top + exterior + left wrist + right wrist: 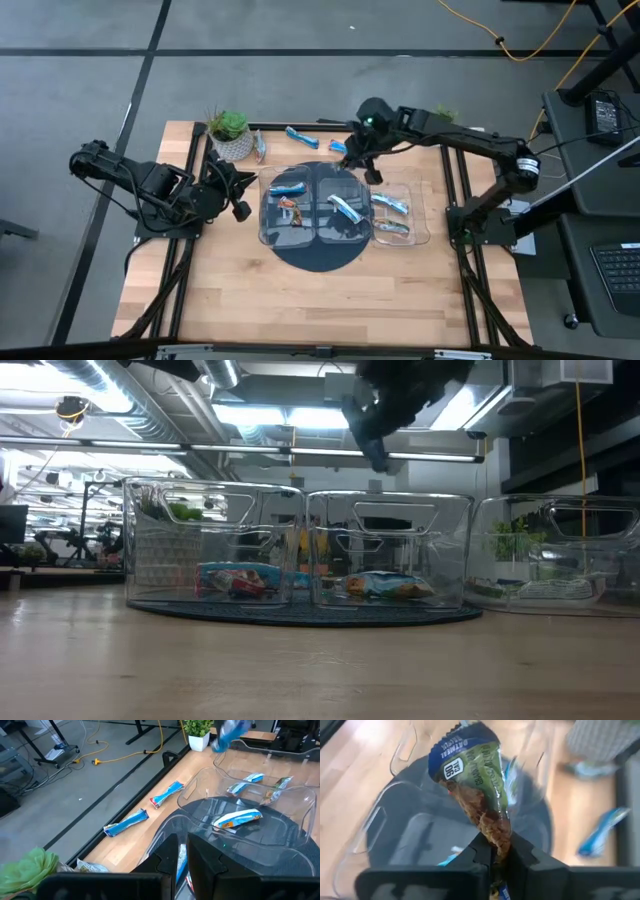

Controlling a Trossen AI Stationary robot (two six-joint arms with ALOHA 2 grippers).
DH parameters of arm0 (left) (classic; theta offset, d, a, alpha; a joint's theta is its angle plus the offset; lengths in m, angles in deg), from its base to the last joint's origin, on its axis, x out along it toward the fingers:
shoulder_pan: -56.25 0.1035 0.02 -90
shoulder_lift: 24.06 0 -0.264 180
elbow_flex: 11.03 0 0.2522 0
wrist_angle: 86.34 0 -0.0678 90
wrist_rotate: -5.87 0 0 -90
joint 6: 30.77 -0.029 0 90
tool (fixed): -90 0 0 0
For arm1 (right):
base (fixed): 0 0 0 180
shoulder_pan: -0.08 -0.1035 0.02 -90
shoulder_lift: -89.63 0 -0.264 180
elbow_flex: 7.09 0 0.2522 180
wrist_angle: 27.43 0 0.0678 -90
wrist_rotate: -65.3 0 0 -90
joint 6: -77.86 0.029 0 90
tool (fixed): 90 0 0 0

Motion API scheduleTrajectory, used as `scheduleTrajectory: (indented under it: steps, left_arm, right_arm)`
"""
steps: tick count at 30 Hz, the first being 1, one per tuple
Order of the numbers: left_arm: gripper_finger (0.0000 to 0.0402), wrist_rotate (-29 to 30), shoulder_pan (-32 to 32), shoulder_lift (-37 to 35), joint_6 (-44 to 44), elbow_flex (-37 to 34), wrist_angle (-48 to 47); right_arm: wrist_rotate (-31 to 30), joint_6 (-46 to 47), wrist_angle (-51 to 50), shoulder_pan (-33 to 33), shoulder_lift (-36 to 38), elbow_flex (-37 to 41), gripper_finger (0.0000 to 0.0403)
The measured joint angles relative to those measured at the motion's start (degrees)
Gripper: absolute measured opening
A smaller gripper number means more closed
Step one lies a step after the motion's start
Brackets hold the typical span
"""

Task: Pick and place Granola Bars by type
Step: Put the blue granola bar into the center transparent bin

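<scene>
High view: right gripper (352,160) sits upper centre of frame, above the far edge of the clear trays (415,240); a blue bar (337,147) lies on the table beside it; left gripper (238,195) waits at left centre, beside the left tray; loose bars (301,137) lie at the upper table edge near the plant (229,132); sorted bars already lie in the trays on the dark mat (322,258). Doing this step well likely means carrying the held bar over the tray with its matching type, lowering inside the walls before letting go, and keeping clear of the rims.

Low view: right gripper (375,435) hangs top centre, above the middle tray (390,550); bars (238,578) rest on the tray floors at lower centre; the held bar is not clear here.

Left wrist view: left fingers (165,862) at the bottom of frame look pressed together, nothing between them; two blue bars (126,822) lie on the wood at centre left; a held bar (229,732) hangs at the top, blurred.

Right wrist view: right fingers (522,860) at lower centre pinch the bottom end of a bar (475,782) with a blue-and-green wrapper; the bar stands up into the upper centre of frame, tilted, over the mat and trays.
</scene>
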Motion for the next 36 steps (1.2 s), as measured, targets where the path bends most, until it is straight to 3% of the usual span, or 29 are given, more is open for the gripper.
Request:
scheduleTrajectory:
  steps: [11, 17, 21, 26, 31, 36]
  left_arm:
    - [0.0031, -1.71, 0.0, 0.0, -5.49, 0.0, -0.08]
    - [0.0031, -1.77, 0.0, 0.0, -6.03, 0.0, -0.05]
    - [0.0031, -1.77, 0.01, 0.0, -6.03, 0.0, -0.05]
    - [0.0031, -1.77, 0.0, 0.0, -6.03, 0.0, -0.05]
    - [0.0031, -1.75, 0.01, 0.0, -6.02, 0.0, -0.05]
    - [0.0031, -1.75, 0.0, 0.01, -6.01, 0.0, -0.01]
  right_arm:
    - [-0.96, 16.54, -3.29, -0.73, -9.06, -0.01, 0.002]
    - [-2.49, 23.21, -3.48, -1.4, -13.93, -0.01, 0.0036]
    - [-6.9, 24.95, -5.22, -2.09, -17.09, -0.01, 0.002]
    - [-7.51, 26.63, -6.62, -2.13, -19.97, -0.01, 0.002]
    - [-13.06, 27.97, -7.03, -2.26, -21.86, -0.01, 0.0037]
    - [-13.3, 27.98, -7.05, -2.2, -22.73, -0.01, 0.0026]
